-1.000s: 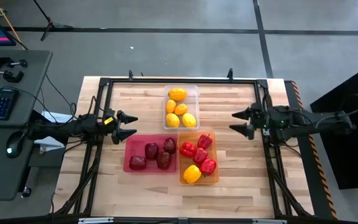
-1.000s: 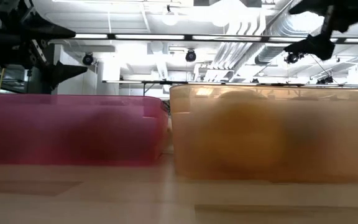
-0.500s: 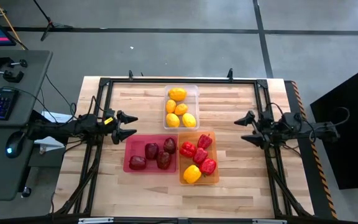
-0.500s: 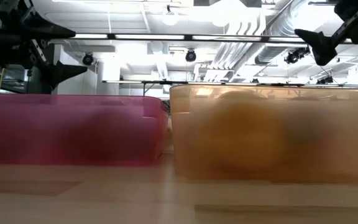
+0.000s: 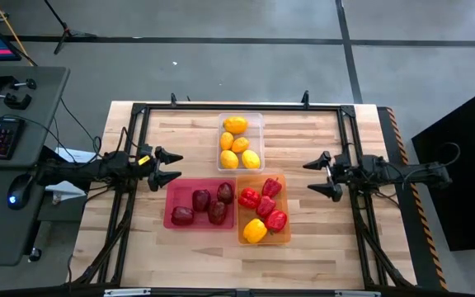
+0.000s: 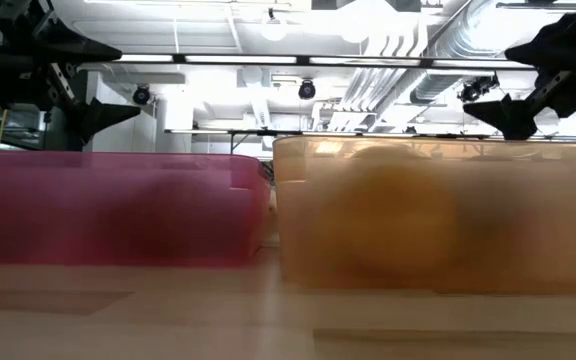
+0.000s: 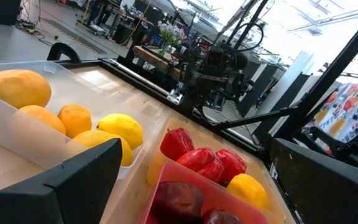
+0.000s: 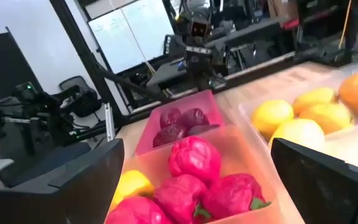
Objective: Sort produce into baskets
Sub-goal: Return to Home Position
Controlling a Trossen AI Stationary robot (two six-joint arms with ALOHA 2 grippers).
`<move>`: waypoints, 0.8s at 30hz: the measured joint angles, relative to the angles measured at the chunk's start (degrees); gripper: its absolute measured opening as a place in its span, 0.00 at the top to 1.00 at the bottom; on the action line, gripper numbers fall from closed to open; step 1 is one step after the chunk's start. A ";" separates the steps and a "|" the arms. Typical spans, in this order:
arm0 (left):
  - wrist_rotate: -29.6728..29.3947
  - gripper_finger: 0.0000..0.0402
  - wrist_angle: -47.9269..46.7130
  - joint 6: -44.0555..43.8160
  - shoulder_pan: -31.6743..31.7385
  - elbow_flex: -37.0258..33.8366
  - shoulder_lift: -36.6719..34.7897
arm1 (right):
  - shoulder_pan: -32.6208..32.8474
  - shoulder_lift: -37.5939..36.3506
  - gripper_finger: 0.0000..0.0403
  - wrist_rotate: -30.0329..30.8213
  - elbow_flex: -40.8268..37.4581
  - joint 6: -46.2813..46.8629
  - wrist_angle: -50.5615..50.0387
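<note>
I read the left pincer (image 5: 174,166) at the left edge of the desk (image 5: 320,247). Its 2 dark, pointed fingers are spread wide and grip nothing. It points toward the desk's middle and sits just beside the nearest corner of the pink bin (image 5: 174,190), without touching it. The right pincer (image 5: 310,176) sits at the right edge, also spread and empty. It points inward and is near the orange bin (image 5: 287,208) but apart from it.

The desk is pale planked wood with visible grain, bounded by a black metal frame (image 5: 204,106).

All 3 bins stand together at the desk's middle. Each is a shallow rectangle of translucent plastic with rounded corners.

1. The clear bin (image 5: 261,122) holds 5 smooth citrus ovals (image 5: 241,144), coloured yellow to orange and packed close together.
2. The pink bin holds 4 dark maroon pieces (image 5: 201,199), rounded and slightly glossy. They are grouped toward the side facing the orange bin.
3. The orange bin stands just beside the pink bin, with one short end against the clear bin's end. I cannot tell whether those ends touch. It holds 4 glossy, lobed red peppers (image 5: 265,205) and 1 yellow pepper (image 5: 255,230). The yellow pepper lies at the end farthest from the clear bin.

In the low view, the pink and orange walls let the contents show only as soft, blurred shapes. A narrow gap separates the 2 bins.
</note>
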 joint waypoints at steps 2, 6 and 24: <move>0.00 0.01 0.02 0.00 0.00 -0.02 0.00 | 0.02 0.59 0.02 -0.39 0.02 1.03 -0.11; -0.01 0.01 0.00 0.00 0.00 -0.01 0.00 | 0.04 1.15 0.02 -0.60 0.02 0.87 -0.16; -0.10 0.01 -0.03 0.00 0.01 -0.02 0.02 | 1.34 -0.73 0.02 -0.78 0.06 0.81 0.77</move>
